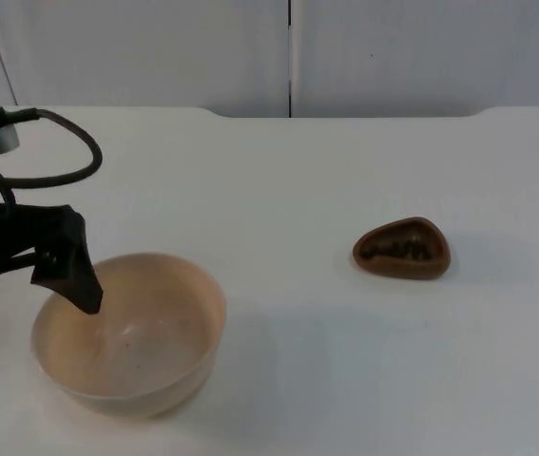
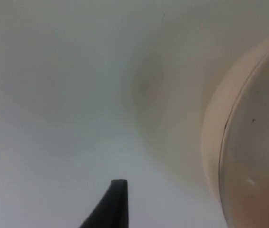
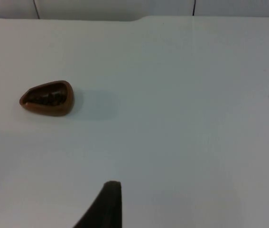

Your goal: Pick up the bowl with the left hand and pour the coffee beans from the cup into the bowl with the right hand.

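Beige bowl near table's left front; left gripper at its left rim — one finger hovers above the bowl, no grip yet. Advice: seat rim deep between fingers, close firmly, lift level. Brown cup with beans sits well apart to right, untouched. Right gripper waits; its finger spread — cannot tell.

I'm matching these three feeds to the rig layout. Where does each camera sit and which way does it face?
Top view: fixed above, looking down and forward; left gripper at the bowl rim.
Left wrist view: along the left gripper; a fingertip, bowl.
Right wrist view: from the waiting right arm; a fingertip, cup.
Top and right wrist views share the cup.
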Controlling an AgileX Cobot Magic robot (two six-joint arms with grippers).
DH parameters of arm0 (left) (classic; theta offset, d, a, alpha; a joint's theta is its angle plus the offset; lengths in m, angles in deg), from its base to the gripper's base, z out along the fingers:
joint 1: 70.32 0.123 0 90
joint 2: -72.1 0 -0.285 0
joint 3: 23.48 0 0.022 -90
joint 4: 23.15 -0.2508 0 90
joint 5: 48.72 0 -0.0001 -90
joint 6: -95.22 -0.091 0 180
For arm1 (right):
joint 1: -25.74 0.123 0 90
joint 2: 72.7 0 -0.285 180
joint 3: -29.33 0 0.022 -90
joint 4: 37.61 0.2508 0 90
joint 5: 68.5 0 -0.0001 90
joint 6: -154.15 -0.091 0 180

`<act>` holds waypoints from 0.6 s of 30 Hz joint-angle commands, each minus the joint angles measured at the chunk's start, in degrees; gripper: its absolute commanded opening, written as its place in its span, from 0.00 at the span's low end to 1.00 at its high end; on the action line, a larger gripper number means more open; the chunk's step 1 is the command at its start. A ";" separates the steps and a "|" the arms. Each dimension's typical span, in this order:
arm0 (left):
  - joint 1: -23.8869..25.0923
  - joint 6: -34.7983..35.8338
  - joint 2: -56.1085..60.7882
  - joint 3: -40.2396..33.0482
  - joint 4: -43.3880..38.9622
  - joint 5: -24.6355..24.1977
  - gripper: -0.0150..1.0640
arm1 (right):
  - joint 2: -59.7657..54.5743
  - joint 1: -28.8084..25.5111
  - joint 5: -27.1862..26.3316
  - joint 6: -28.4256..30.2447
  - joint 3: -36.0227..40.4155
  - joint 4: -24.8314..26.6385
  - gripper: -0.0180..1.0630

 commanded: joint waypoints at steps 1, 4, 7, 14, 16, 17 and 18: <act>0.10 -2.50 -1.56 -0.28 3.15 0.68 0.99 | 0.23 -0.44 -0.41 0.37 0.41 -0.12 0.99; 0.10 -4.28 -3.05 -0.28 4.28 0.68 0.99 | 0.23 -0.44 -0.41 0.37 0.41 -0.12 0.99; 0.10 -8.46 -4.28 -0.28 7.97 0.93 0.99 | 0.23 -0.44 -0.41 0.37 0.41 -0.12 0.99; 3.94 -12.98 -4.75 -0.28 10.58 -0.19 0.98 | 0.23 -0.44 -0.41 0.37 0.41 -0.12 0.99; 7.18 -15.72 -4.75 -0.28 12.90 -1.54 0.96 | 0.23 -0.44 -0.41 0.37 0.41 -0.12 0.99; 7.18 -15.72 -4.75 -0.28 12.90 -1.54 0.96 | 0.23 -0.44 -0.41 0.37 0.41 -0.12 0.99; 8.42 -17.24 -4.75 -0.28 13.82 -1.96 0.95 | 0.23 -0.44 -0.41 0.37 0.41 -0.12 0.99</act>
